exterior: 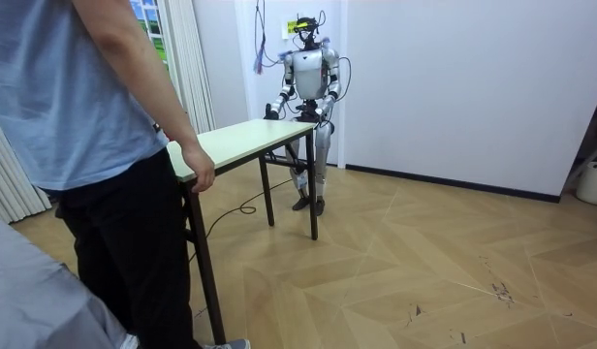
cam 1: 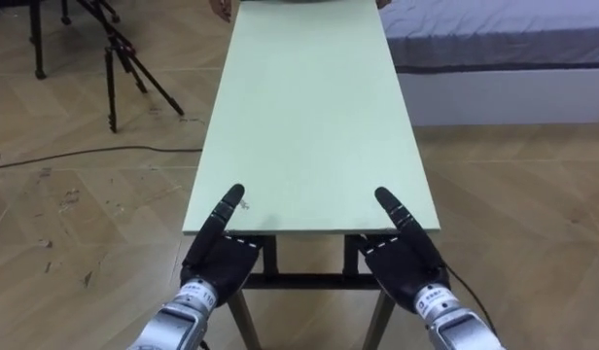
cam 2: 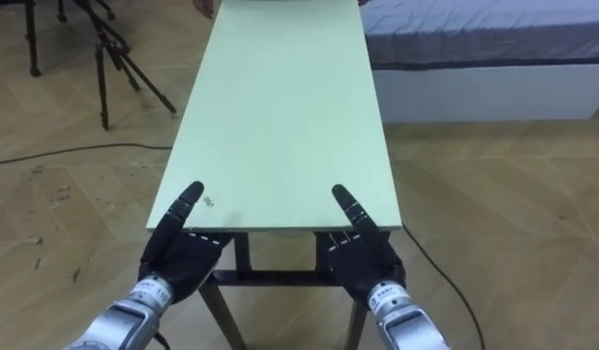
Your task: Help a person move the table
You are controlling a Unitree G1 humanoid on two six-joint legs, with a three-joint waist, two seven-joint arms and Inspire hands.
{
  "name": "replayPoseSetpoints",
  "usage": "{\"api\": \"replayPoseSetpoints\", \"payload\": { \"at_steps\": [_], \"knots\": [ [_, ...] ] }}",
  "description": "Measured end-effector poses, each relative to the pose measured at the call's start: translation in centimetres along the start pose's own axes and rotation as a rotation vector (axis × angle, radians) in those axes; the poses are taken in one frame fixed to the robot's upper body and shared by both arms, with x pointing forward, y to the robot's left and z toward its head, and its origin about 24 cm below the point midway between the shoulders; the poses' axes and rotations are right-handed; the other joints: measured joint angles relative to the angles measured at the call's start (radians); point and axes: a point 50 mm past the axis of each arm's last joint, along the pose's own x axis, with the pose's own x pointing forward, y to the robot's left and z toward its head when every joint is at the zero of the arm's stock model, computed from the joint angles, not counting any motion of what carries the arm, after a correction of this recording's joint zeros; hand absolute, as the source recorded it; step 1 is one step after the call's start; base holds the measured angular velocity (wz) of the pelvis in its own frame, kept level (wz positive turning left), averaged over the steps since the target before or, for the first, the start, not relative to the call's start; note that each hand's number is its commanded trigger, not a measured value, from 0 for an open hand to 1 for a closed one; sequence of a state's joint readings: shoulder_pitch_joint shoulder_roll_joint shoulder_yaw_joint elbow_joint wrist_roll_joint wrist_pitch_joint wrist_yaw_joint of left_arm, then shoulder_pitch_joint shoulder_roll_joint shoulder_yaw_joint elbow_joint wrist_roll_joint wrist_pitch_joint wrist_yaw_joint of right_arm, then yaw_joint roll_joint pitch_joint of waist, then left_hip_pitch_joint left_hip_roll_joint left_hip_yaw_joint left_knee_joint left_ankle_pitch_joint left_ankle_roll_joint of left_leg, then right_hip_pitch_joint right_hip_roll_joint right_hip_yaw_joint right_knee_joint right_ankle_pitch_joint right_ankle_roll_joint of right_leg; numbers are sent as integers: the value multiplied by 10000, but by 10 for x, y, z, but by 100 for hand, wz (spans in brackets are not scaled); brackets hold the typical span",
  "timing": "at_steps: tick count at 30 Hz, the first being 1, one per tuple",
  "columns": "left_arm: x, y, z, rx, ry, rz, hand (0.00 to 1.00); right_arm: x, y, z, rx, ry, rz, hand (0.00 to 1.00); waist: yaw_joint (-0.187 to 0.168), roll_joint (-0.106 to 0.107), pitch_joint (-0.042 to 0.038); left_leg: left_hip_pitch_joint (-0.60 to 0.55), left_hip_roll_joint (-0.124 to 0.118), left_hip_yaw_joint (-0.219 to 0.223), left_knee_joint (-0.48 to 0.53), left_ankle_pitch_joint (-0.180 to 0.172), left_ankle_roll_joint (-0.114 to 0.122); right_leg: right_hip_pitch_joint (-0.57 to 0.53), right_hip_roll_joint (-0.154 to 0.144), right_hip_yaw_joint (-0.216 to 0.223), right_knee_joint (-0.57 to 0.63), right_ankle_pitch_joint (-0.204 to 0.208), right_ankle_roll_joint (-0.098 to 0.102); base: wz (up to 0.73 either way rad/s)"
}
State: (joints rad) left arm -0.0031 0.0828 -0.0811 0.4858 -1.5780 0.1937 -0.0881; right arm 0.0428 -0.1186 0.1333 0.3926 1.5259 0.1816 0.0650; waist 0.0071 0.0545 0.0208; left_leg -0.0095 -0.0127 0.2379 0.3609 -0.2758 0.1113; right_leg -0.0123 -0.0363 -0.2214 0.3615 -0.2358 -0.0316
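Seemingly only the grip is done: the left hand point(cam 1: 222, 251) and right hand point(cam 1: 402, 255) pinch the table point(cam 1: 309, 117) at its 6 o'clock edge, thumbs on top, and a person point(exterior: 95, 107) has a hand at the 12 o'clock end. Its legs look grounded, so the carry remains. Long axis runs 6 to 12, pointing away from the robot

This is a bedroom-like room in a home, set up for filming. A bed point(cam 1: 494, 39) with a grey cover stands far right of the bench point(cam 1: 309, 117). The floor point(exterior: 454, 262) is herringbone wood, and pale curtains point(exterior: 192, 68) hang beside white walls point(exterior: 454, 78). A black tripod point(cam 1: 110, 87) stands far left.
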Motion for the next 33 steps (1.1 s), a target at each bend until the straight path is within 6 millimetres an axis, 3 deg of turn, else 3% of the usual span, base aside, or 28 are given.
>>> {"api": "replayPoseSetpoints", "payload": {
  "at_steps": [4, 5, 6, 7, 8, 19, 33],
  "knots": [
    [0, -1, 0, -4, -32, 33, 0, 2, 2, 0, 34, -25, -68, 0, -14, -5, 3, -16, -1, 13, -1, 1, 2, -17, -3, 13, 3, 1, 2, 0],
    [1, -1, 0, -17, -48, 35, 32, 3, 3, 0, 32, -39, -118, 11, -18, -10, 5, -16, -1, 13, 1, 1, 2, -16, -3, 12, 3, 2, 2, 0],
    [1, -1, -1, -40, -75, 43, 50, 3, 3, 0, 34, -49, -142, 31, -22, -12, 6, -12, -1, 12, 2, 1, 2, -7, -3, 10, 1, 2, 2, 0],
    [1, -1, -1, -57, -96, 47, 81, 3, 3, 0, 38, -52, -145, 92, -22, -12, 6, -13, -1, 12, 3, 2, 2, -6, -3, 10, 1, 2, 2, 0],
    [1, -1, -2, -98, -153, 52, 100, 3, 3, 0, 47, -65, -149, 100, -22, -12, 5, -12, -1, 12, 3, 2, 2, -5, -3, 11, 1, 2, 2, 0],
    [3, 1, -6, -37, -273, 655, 100, 6, 2, -4, -295, -70, -1048, 100, -21, -81, 36, -201, -1, 39, -10, 1, 2, -159, -1, 28, -5, 1, 4, 0],
    [5, 2, -12, 772, -267, 1154, 100, 8, 4, -5, -851, -357, -1275, 100, -54, -118, 19, -285, -1, 44, -173, 1, 1, -252, 11, 20, -44, 13, 21, 0]
  ]
}}
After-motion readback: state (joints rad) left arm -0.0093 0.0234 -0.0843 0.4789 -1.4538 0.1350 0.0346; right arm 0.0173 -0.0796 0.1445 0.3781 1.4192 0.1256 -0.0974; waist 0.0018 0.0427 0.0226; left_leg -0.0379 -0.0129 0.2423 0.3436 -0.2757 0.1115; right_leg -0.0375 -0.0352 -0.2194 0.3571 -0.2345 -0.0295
